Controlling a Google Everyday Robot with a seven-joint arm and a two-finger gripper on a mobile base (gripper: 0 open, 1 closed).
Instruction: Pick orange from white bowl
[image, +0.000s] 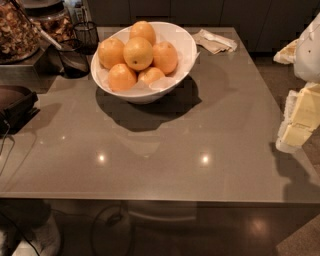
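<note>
Jaws wide open, the gripper (299, 119) hangs at the right edge of the grey table (165, 150), pale and partly out of sight. Well apart from it, toward the back of the table, sits the white bowl (184, 49), heaped with six oranges. To my eye the topmost orange (138, 53) is the handiest one, and it lies leftward and farther back from the gripper, so the reach would have to cross the tabletop and come in over the bowl's right rim.
</note>
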